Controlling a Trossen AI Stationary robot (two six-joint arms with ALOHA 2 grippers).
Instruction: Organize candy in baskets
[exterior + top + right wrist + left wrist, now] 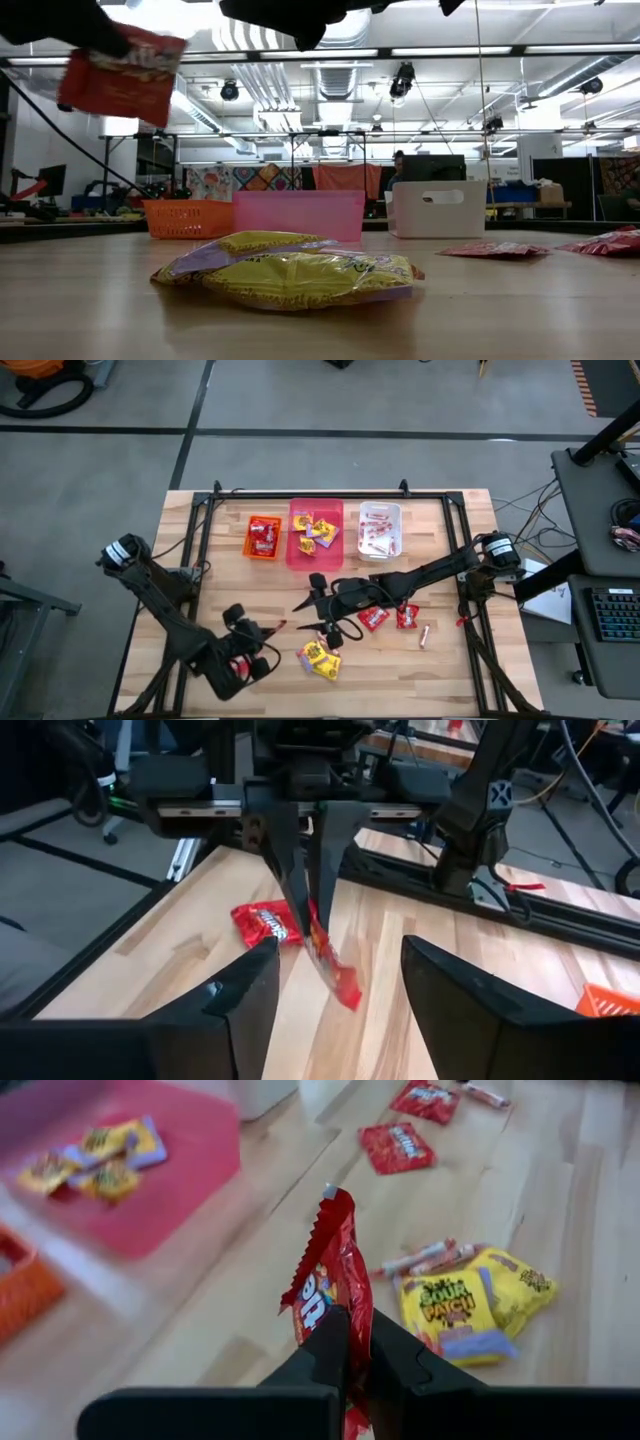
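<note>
While clamped in left pincer (350, 1342) | red packet (335, 1270) crinkled, upright | right pincer (335, 985) agape

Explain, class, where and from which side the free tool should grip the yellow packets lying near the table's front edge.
The yellow packets lie flat on the table, overlapping and puffy in the middle. Probably best: come straight down from above and pinch the top packet across a thin crimped edge. The open right tool hovers nearby; the left tool is shut on a red packet.
</note>
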